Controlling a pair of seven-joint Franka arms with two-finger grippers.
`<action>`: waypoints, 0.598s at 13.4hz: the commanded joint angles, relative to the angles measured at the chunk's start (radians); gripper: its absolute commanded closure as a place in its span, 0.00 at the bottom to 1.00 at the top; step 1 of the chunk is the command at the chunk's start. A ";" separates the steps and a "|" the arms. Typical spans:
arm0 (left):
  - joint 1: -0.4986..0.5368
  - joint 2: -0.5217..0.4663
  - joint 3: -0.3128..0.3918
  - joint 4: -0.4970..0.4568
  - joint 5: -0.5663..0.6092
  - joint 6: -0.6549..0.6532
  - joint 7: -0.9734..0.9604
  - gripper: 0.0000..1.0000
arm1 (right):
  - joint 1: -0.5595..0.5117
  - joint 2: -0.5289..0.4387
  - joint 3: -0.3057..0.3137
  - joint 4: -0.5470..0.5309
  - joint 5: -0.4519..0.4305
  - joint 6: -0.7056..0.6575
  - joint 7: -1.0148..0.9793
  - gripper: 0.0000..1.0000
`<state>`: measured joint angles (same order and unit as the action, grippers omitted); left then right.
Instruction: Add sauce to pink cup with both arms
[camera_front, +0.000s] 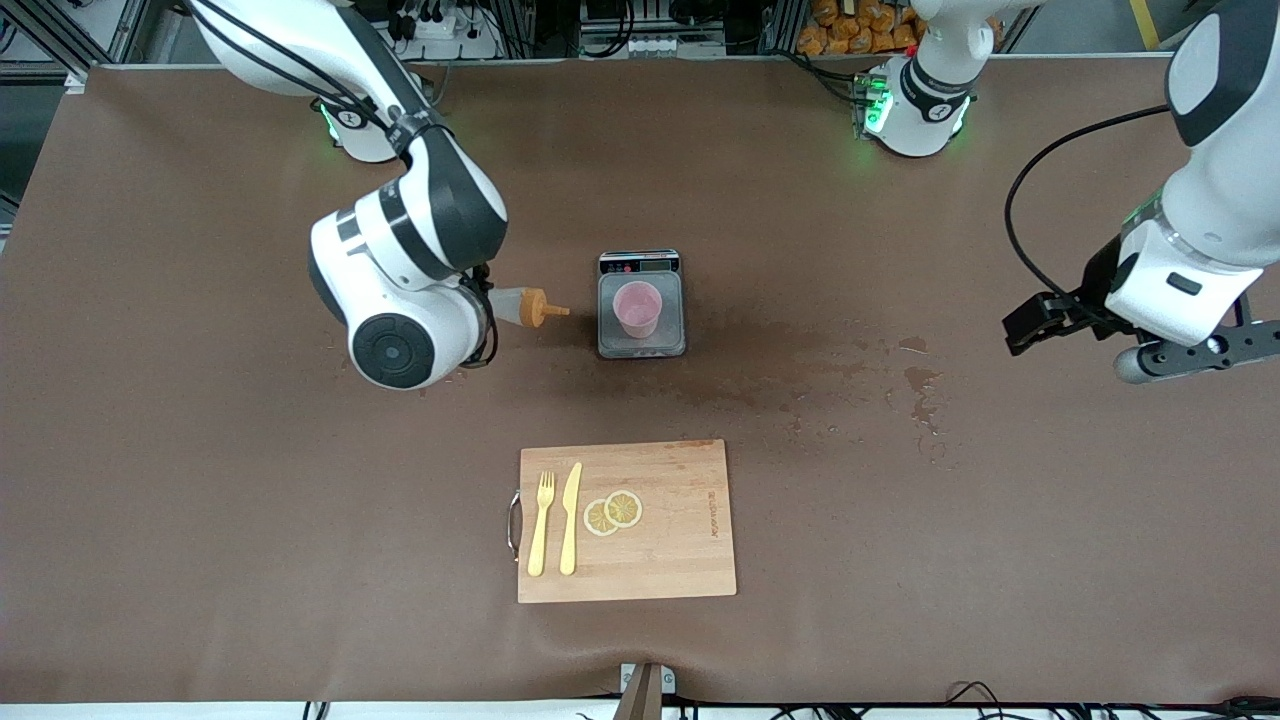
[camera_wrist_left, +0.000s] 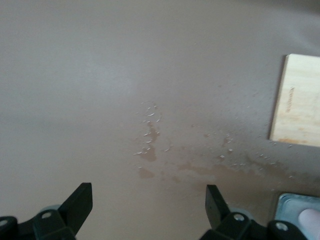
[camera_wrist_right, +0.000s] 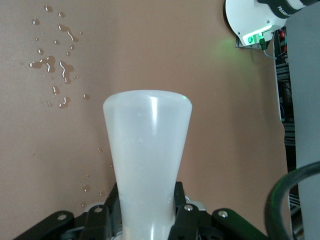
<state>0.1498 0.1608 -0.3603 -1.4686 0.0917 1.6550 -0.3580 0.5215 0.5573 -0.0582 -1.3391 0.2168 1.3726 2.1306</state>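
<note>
**Bottle held sideways beside the cup**

At the left of the front frame we saw the right pincer (camera_wrist_right: 145, 220) pinching the sauce bottle (camera_front: 522, 306), holding it on its side above the table (camera_front: 200, 500) with the orange nozzle aimed at the pink cup (camera_front: 637, 309). In the right wrist view the bottle's whitish body (camera_wrist_right: 147, 150) filled the middle of the frame, clamped between black fingers (camera_wrist_right: 185, 215). The nozzle tip stopped just beside the cup, not over its rim.

At centre frame we found the cup upright on a small scale (camera_front: 641, 345). Lower centre lay a cutting board (camera_front: 680, 540) carrying a fork (camera_front: 541, 525), a knife (camera_front: 571, 520) and two lemon slices (camera_front: 613, 512).

Right of centre we noted wet spots (camera_front: 920, 385) on the table. At the far right, the left pincer (camera_wrist_left: 149, 207) waited, spread wide and holding nothing, over the table.
</note>
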 joint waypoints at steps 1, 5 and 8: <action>-0.056 -0.050 0.116 -0.012 -0.059 -0.030 0.095 0.00 | 0.029 -0.010 -0.006 -0.006 -0.040 -0.032 0.052 0.56; -0.107 -0.076 0.224 -0.016 -0.111 -0.053 0.151 0.00 | 0.098 0.004 -0.006 -0.015 -0.062 -0.044 0.124 0.56; -0.105 -0.083 0.221 -0.022 -0.116 -0.069 0.146 0.00 | 0.132 0.022 -0.006 -0.017 -0.076 -0.055 0.169 0.56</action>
<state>0.0614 0.1042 -0.1534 -1.4688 -0.0050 1.5990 -0.2189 0.6303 0.5737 -0.0579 -1.3594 0.1719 1.3385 2.2603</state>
